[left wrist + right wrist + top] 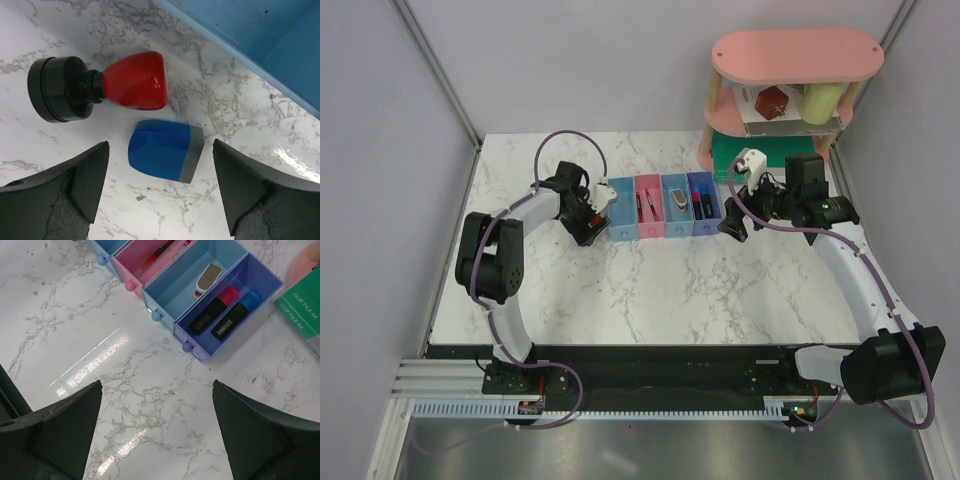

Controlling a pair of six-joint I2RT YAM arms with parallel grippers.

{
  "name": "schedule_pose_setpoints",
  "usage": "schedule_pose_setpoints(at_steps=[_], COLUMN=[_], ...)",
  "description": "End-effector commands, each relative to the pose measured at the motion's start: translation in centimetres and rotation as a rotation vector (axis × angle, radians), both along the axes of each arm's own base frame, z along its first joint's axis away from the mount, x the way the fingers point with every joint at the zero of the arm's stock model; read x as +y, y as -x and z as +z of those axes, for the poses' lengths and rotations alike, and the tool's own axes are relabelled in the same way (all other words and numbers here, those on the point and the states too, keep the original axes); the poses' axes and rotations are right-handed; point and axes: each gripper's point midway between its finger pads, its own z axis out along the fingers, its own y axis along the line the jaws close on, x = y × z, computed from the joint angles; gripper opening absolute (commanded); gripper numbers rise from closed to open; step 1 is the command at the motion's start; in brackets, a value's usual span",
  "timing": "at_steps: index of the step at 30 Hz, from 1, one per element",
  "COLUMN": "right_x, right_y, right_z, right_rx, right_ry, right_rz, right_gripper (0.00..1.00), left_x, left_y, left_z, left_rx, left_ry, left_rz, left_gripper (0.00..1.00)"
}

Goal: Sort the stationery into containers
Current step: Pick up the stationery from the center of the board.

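My left gripper (160,190) is open just above the table, with the blue eraser (165,156) lying between and a little ahead of its fingers. The red-black stub (100,89) lies just beyond the eraser. Both sit beside the blue bin (260,45). In the top view the left gripper (588,222) is at the left end of the row of bins (665,207). My right gripper (157,435) is open and empty over bare table in front of the purple bin (230,310), which holds two markers (225,310). The light blue bin (190,280) holds the clip (207,277). The pink bin (145,260) holds red pens.
A green box (302,310) lies right of the purple bin. The pink two-tier oval shelf (790,60) stands at the back right with a red cube (772,102) and a yellow cylinder (823,100) on its lower tier. Walls close in both sides.
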Motion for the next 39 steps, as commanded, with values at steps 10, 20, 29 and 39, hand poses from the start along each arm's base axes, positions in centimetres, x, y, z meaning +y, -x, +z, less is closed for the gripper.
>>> schedule_pose_setpoints(at_steps=[10,20,29,39], right_x=[0.1,0.1,0.0,-0.1], right_y=[-0.5,-0.7,-0.9,-0.9], right_z=[0.7,1.1,1.4,1.6], right_rx=[-0.022,-0.029,-0.037,-0.042], right_ry=[-0.004,-0.007,-0.007,-0.002], right_rz=[0.005,-0.002,-0.005,-0.01], right_gripper=[0.98,0.98,0.98,0.98], left_x=[-0.1,-1.1,-5.5,-12.1], left_y=[-0.3,1.9,1.6,-0.9], left_z=[-1.5,4.4,16.1,13.0], left_rx=[-0.004,-0.028,-0.174,-0.112], left_ry=[0.009,0.097,0.351,0.323], left_rz=[-0.072,-0.073,-0.102,-0.207], left_gripper=[0.49,0.25,0.21,0.19])
